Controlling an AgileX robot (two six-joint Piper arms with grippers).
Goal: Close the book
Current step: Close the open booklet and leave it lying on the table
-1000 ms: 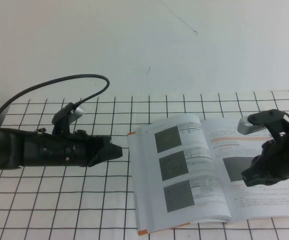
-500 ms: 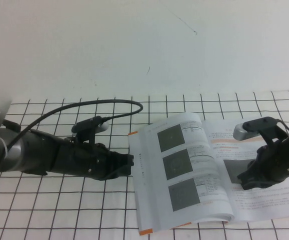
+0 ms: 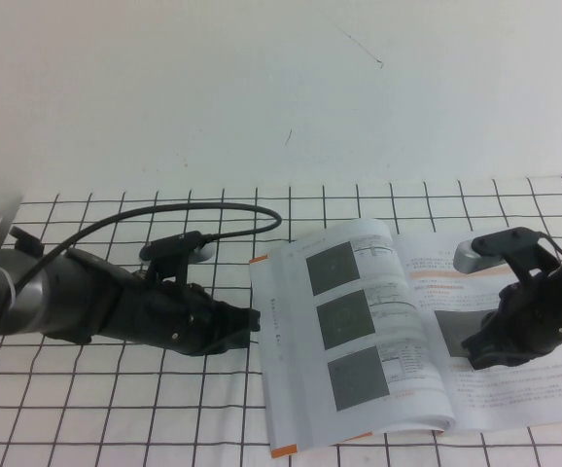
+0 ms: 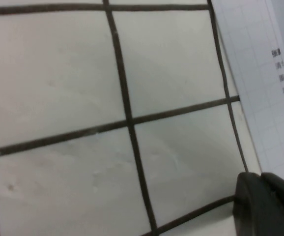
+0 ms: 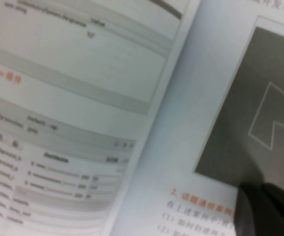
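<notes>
As left gripper (image 3: 251,319) flanks, right (image 3: 476,353) overhangs paperback (image 3: 409,321)

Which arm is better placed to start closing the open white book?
Probably left. The left gripper sits low at the outer edge of the open white book's left page, placed to lift it over. The right gripper is over the right page's middle, away from its edges.
</notes>
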